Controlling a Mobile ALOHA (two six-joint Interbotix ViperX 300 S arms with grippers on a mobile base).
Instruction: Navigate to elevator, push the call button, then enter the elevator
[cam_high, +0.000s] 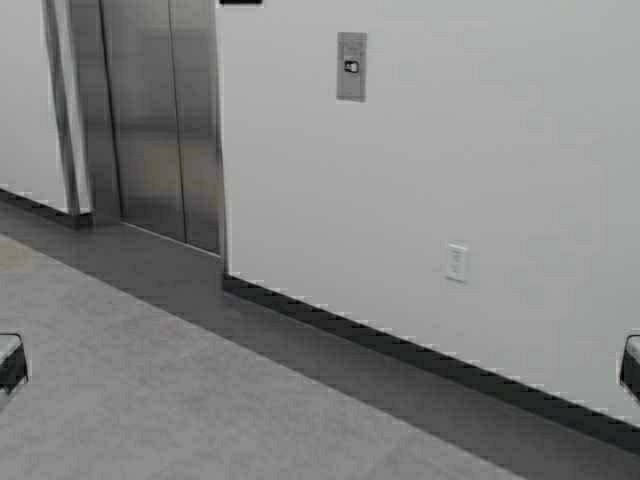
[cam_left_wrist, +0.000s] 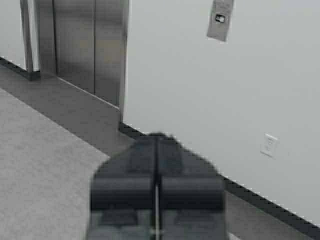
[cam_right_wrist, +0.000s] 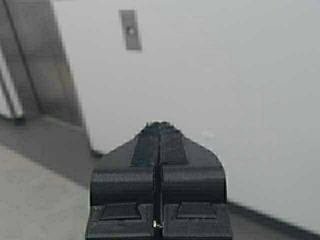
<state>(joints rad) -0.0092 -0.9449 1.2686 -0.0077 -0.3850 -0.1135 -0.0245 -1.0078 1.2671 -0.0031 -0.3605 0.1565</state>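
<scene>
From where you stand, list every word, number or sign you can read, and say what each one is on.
No text is readable in any view.
Call button: its dark square shows pale marks, too small to read.
Dark plate on the wall just right of the elevator: cut off by the top edge of the high view, nothing legible.
White outlet plate: no markings visible.

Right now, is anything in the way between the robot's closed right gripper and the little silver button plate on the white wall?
Nothing visible is. In the right wrist view, the shut right gripper faces the small silver call button plate across bare white wall and open grey floor.
</scene>
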